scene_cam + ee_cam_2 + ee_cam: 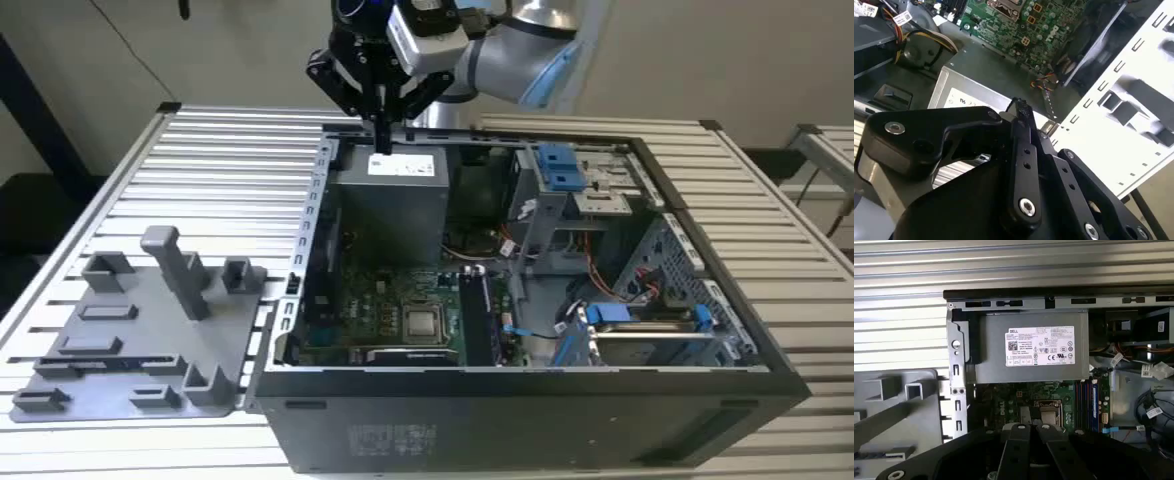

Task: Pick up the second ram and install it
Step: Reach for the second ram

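Much of motherboard (pixel 1001 399) behind hand (pixel 1031 428)

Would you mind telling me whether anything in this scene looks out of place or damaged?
Nothing stands out. The open computer case lies flat on the slatted table. The grey fixture plate sits flat beside it, at the exterior view's left. The gripper hangs shut above the power supply. No damage or spill shows.

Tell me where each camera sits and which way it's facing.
Exterior view: raised off the arm, looking down into the open grey metal computer case; arm and black gripper show.
First wrist view: behind the gripper, facing the silver power supply box.
Second wrist view: along the shut jaws, toward the same box.
All share that box.
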Available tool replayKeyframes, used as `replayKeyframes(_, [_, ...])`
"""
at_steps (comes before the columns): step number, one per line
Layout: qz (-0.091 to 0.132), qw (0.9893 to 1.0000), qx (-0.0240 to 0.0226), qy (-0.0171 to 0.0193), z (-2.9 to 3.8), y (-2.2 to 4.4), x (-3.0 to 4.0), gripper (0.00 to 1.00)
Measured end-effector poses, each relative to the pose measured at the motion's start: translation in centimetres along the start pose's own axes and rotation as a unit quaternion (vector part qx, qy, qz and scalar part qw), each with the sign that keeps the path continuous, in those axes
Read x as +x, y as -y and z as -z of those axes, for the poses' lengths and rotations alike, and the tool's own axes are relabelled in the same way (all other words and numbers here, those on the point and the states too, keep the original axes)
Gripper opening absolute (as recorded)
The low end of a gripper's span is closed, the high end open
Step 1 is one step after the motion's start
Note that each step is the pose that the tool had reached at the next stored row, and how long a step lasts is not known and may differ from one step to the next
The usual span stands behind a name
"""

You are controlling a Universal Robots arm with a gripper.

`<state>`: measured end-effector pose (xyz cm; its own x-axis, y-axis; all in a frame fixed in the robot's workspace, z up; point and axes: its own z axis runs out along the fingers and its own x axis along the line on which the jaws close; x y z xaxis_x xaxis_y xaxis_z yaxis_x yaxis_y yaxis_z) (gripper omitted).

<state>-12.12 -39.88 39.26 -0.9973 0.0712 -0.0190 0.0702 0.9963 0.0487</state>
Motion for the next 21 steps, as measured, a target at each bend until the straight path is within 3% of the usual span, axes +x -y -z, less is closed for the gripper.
replayKeyframes(13, [0.000, 1.0000, 0.0000, 0.0000, 0.00, 0.00, 0.09, 0.11])
replayKeyframes(21, [-0.001, 1.0000, 0.0001, 0.0000, 0.03, 0.12, 1.37, 0.11])
